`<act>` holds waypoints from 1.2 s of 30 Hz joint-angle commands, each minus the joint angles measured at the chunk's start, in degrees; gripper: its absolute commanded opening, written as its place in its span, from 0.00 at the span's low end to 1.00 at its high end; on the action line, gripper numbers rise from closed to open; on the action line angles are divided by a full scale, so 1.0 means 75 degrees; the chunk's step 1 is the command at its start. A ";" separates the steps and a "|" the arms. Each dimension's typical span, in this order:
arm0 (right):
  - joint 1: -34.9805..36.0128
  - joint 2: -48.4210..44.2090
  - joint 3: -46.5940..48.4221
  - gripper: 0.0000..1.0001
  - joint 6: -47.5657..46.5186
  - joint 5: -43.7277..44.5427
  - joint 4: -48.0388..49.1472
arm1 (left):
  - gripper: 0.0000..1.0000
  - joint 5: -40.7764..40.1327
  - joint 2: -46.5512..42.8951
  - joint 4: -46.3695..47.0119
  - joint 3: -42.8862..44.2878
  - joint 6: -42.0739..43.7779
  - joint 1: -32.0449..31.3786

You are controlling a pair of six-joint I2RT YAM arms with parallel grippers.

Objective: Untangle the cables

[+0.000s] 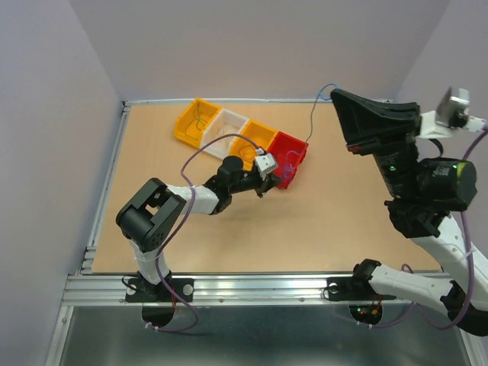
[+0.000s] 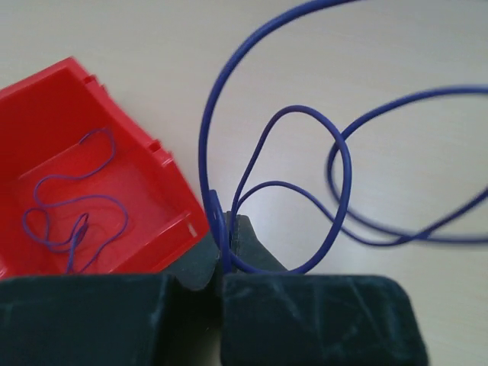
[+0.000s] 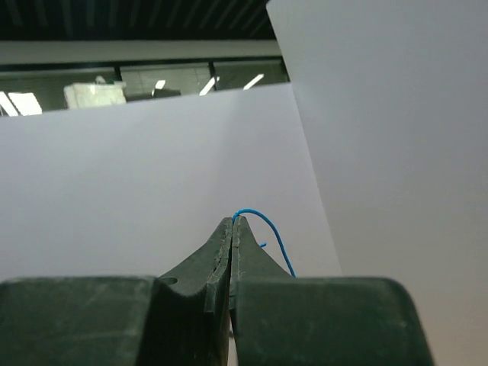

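Note:
My left gripper point(image 2: 223, 235) is shut on a blue cable point(image 2: 345, 156), which loops loosely over the table just right of the red bin point(image 2: 164, 164). A thin purple cable point(image 2: 76, 204) lies coiled inside that bin. In the top view the left gripper point(image 1: 284, 178) sits at the red bin's point(image 1: 299, 145) near edge. My right gripper point(image 3: 233, 222) is shut on a blue cable point(image 3: 268, 229) and is raised high at the table's far right point(image 1: 335, 93). A thin blue strand point(image 1: 311, 120) hangs from it down toward the red bin.
Four bins stand in a slanted row at the back: yellow point(image 1: 183, 126), white point(image 1: 233, 118), yellow point(image 1: 264, 130), then the red one. Thin wires lie in the yellow bins. Grey walls enclose the table; a metal rail point(image 1: 229, 288) runs along the near edge.

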 commanded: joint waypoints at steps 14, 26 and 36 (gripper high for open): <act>0.0034 -0.2461 -0.1265 0.01 -0.1065 0.1042 0.0779 | 0.00 0.0063 -0.0671 -0.0153 0.1209 -0.2515 0.4145; 0.0046 -0.1491 -0.1629 0.01 -0.0890 0.1043 0.0708 | 0.00 0.0437 -0.1834 -0.0140 0.0717 -0.2457 0.5167; 0.0046 -0.1548 -0.2718 0.01 -0.0843 0.1300 0.1071 | 0.00 -0.0077 -0.1565 -0.1463 0.1396 -0.1696 0.3422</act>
